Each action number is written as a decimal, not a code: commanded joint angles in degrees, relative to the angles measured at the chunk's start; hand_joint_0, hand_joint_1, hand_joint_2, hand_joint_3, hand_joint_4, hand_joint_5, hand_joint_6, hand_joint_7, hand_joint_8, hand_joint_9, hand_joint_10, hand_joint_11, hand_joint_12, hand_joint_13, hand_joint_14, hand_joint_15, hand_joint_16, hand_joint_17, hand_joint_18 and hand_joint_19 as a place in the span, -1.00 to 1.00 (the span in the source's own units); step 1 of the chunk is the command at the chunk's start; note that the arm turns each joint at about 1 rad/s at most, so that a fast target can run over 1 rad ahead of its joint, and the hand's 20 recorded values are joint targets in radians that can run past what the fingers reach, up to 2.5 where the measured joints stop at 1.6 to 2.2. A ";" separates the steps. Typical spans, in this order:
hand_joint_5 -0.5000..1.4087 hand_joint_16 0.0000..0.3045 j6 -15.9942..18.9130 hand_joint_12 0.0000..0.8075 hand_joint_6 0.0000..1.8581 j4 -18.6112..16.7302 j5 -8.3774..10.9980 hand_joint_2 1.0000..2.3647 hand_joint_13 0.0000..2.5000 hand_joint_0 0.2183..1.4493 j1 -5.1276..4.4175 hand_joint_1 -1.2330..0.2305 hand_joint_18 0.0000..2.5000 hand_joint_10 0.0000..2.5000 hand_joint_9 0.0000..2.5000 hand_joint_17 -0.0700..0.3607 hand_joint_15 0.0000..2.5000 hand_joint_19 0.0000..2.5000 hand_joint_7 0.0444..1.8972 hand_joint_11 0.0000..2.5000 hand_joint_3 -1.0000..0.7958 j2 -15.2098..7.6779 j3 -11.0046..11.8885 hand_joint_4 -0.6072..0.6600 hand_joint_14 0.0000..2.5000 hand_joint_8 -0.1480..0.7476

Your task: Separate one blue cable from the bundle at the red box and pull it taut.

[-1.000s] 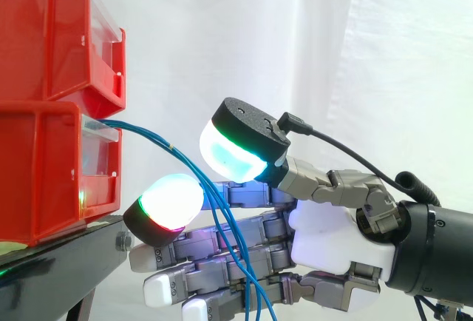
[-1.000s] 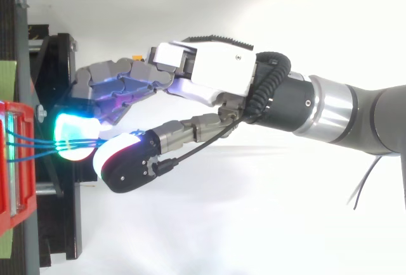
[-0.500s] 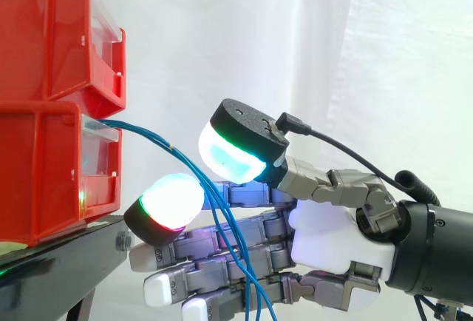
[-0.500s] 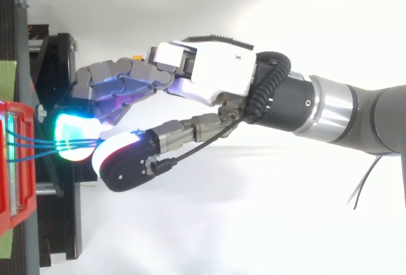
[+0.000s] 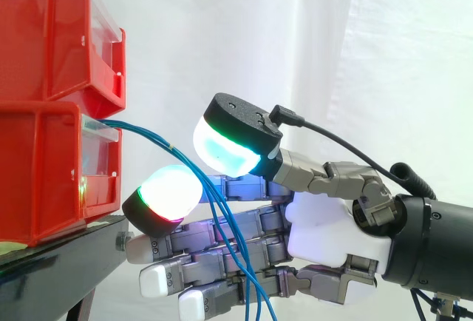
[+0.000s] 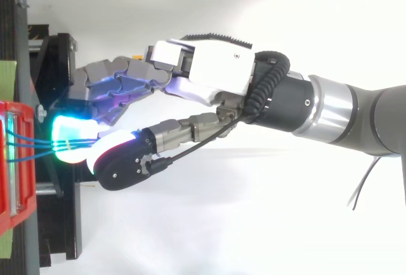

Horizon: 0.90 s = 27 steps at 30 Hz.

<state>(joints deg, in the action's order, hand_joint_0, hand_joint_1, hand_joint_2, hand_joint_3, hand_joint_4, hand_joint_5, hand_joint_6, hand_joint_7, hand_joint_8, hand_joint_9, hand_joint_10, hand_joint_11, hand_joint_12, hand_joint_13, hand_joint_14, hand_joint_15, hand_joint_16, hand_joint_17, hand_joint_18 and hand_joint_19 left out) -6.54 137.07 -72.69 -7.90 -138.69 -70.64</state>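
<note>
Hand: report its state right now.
Hand: half open, fingers curved toward the thumb. The blue cables run through the gap under the thumb, and nothing is pinched.

The two stacked red bins [image 5: 52, 166] at nine o'clock in the side view were smooth, glossy moulded plastic, each with a strip of clear plastic [image 5: 100, 132] along its front lip. The stand [image 5: 52, 265] under them, toward seven o'clock, was black and shiny enough to carry reflections. The blue cables [image 5: 216, 206] had a thin, smooth plastic sheath with a slight sheen. The hand [image 5: 332, 228] had a glossy white plastic palm shell and dull grey, metal-looking finger links. Its fingertips [image 5: 171, 191] were milky, translucent pads, and the uppermost pad was backed by a matt, finely grained black cap [image 5: 240, 114]. In the top view, a band of brushed bare metal [image 6: 330, 111] ringed the wrist at three o'clock. The curtain [image 5: 310, 40] behind was matt white cloth, softly creased.
</note>
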 commanded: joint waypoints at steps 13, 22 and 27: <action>-0.69 -0.65 0.74 0.00 -0.32 2.76 0.27 -0.99 -0.45 -0.42 -0.53 -0.24 -0.41 -0.99 -0.62 -0.12 -0.63 -0.58 0.13 -0.61 -0.33 0.00 1.12 0.36 -0.99 0.14; -0.68 -0.65 2.05 -0.01 -0.31 3.46 0.36 -0.99 -0.45 -0.42 -1.06 -0.21 -0.41 -0.99 -0.61 -0.12 -0.63 -0.58 0.14 -0.60 -0.34 0.00 1.91 0.35 -0.99 0.14; -0.68 -0.65 2.93 -0.01 -0.31 3.82 0.09 -0.99 -0.45 -0.41 -1.15 -0.20 -0.41 -0.99 -0.61 -0.12 -0.63 -0.58 0.12 -0.60 -0.33 0.00 1.91 0.36 -0.99 0.14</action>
<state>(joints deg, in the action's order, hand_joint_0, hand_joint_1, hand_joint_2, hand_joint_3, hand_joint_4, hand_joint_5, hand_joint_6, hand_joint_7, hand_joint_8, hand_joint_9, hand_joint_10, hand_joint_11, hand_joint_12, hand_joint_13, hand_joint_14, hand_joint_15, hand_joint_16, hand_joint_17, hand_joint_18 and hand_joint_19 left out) -4.25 140.67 -72.55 -9.01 -138.69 -68.78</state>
